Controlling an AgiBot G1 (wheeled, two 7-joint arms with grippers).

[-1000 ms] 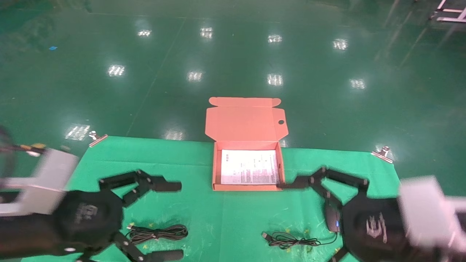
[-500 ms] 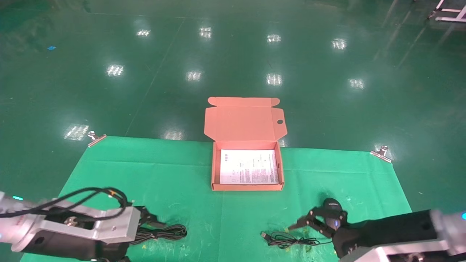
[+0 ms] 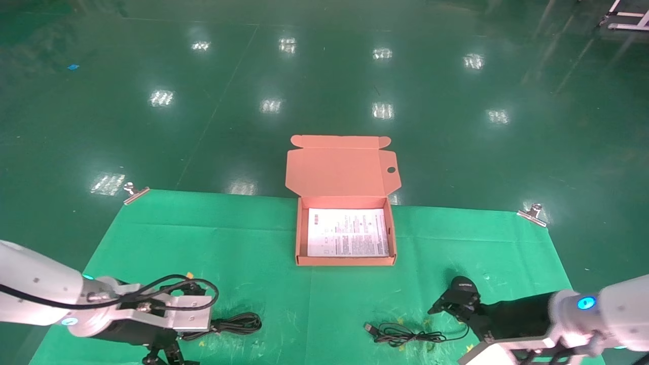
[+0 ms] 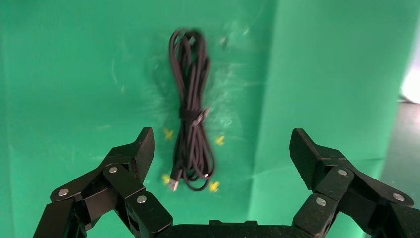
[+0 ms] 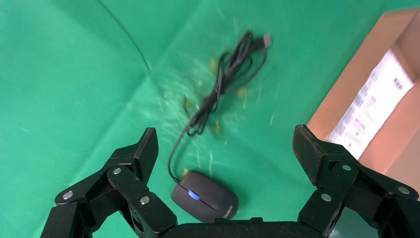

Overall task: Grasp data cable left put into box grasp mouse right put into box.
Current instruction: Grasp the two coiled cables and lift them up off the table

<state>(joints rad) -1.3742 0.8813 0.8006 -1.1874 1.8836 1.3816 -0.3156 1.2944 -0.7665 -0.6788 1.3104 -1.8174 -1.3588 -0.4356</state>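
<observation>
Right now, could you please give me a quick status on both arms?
Left end effector open above bundled black data cable. Right end effector open over small black mouse. Salmon-orange cardboard box open, nothing blocking.

Hidden or cut off, for your check:

- Left gripper point(image 4: 220, 156): in your head view it sits under its own wrist housing at the lower edge; fingertips not visible there. In the left wrist view its finger bases run off the lower edge.
- Cable point(image 3: 236, 323): the end nearest the left arm is covered by the wrist in the head view; its far loop is blurred in the left wrist view.
- Right gripper point(image 5: 225, 156): partly out of sight in the head view.
- Mouse point(image 3: 464, 288): partly covered by the right gripper; its light is hidden there.
- Box point(image 5: 346, 99): cut off by the right wrist view's edge; sheet print too small to read.
</observation>
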